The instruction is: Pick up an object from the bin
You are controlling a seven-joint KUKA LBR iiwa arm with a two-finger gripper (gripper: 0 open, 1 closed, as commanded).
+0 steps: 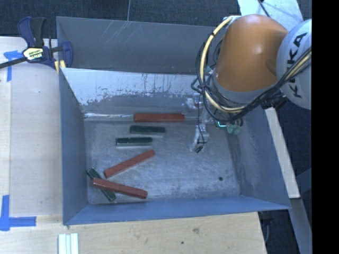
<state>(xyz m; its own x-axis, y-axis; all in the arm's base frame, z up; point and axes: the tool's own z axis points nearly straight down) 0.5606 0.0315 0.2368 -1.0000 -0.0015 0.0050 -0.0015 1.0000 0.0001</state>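
So the tool (199, 141) hangs under the orange cover (249, 52) over bare floor on the 3 o'clock side of the bin (71, 157), and honestly I can't tell if it's open or closed. Closest stuff is the long red-brown bar (159, 117) along the back wall at its 10 o'clock and a dark green bar (148, 129) at its 9 o'clock, both apart from it. The other sticks (129, 164) lie further out toward 8 o'clock.
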